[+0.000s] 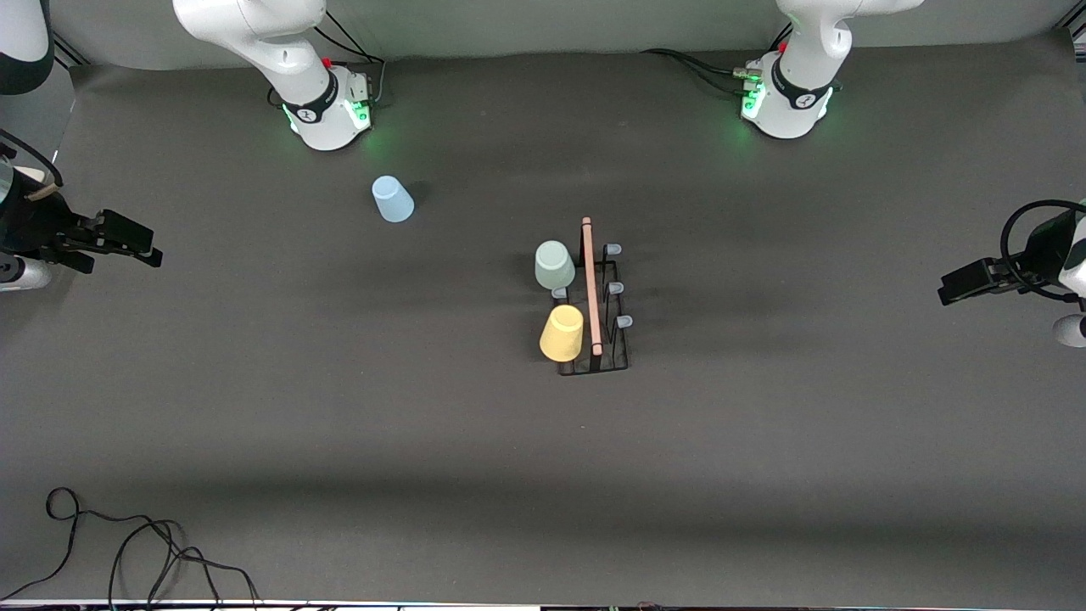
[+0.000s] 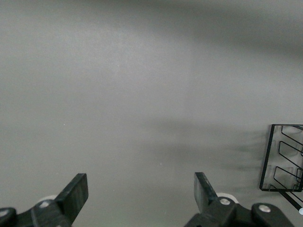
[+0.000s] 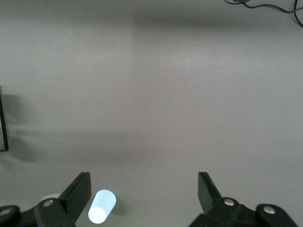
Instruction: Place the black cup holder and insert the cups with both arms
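Right gripper (image 1: pixel 148 252) at left edge of front view, mid-height, over dark table (image 1: pixel 339 441); fingers (image 3: pixel 78 191) spread wide, nothing between them. Light blue cup (image 1: pixel 392 199) upside down on table, upper left of centre, near right arm's base. Black cup holder (image 1: pixel 594 297) at frame centre, wooden rod on top; grey-green cup (image 1: pixel 554 264) and yellow cup (image 1: pixel 562 333) inverted on its pegs. Left gripper (image 1: pixel 946 288) at right edge, mid-height, jaws wide, empty.

Open mat (image 1: pixel 764 441) around rack (image 1: pixel 594 339)
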`<state>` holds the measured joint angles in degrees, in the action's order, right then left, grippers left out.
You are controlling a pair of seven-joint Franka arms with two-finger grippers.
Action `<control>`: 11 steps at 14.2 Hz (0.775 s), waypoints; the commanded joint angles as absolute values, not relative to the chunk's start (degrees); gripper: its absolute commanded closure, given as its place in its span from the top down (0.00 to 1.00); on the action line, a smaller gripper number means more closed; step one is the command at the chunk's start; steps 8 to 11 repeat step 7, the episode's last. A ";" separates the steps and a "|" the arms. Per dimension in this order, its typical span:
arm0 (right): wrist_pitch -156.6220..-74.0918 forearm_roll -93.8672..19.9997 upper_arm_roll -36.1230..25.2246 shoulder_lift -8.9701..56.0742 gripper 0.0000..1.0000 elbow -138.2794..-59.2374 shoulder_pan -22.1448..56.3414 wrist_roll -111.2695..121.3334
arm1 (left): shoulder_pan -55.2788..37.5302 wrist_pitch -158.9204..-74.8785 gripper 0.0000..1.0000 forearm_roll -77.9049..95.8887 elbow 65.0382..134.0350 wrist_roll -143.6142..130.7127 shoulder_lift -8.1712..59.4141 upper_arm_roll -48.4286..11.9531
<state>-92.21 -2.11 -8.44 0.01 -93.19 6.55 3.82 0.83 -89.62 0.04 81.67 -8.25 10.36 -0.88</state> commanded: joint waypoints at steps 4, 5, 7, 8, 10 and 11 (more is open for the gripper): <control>-91.41 -0.88 -8.44 0.26 1.00 -92.20 6.77 2.55 | 0.53 -89.38 1.00 -0.53 80.86 -8.53 10.28 -0.62; -91.41 -0.88 -8.44 0.26 1.00 -92.20 6.77 2.55 | 0.53 -89.38 1.00 -0.44 80.77 -8.61 10.28 -0.70; -91.41 -0.88 -8.44 0.26 1.00 -92.20 6.77 2.55 | 0.61 -89.38 1.00 -0.44 80.77 -8.53 10.28 -0.62; -91.41 -0.88 -8.44 0.26 1.00 -92.20 6.77 2.55 | 0.61 -89.38 1.00 -0.44 80.77 -8.53 10.28 -0.62; -91.41 -0.88 -8.44 0.26 1.00 -92.20 6.77 2.55 | 0.61 -89.38 1.00 -0.44 80.77 -8.53 10.28 -0.62; -91.41 -0.88 -8.44 0.26 1.00 -92.20 6.77 2.55 | 0.61 -89.38 1.00 -0.44 80.77 -8.53 10.28 -0.62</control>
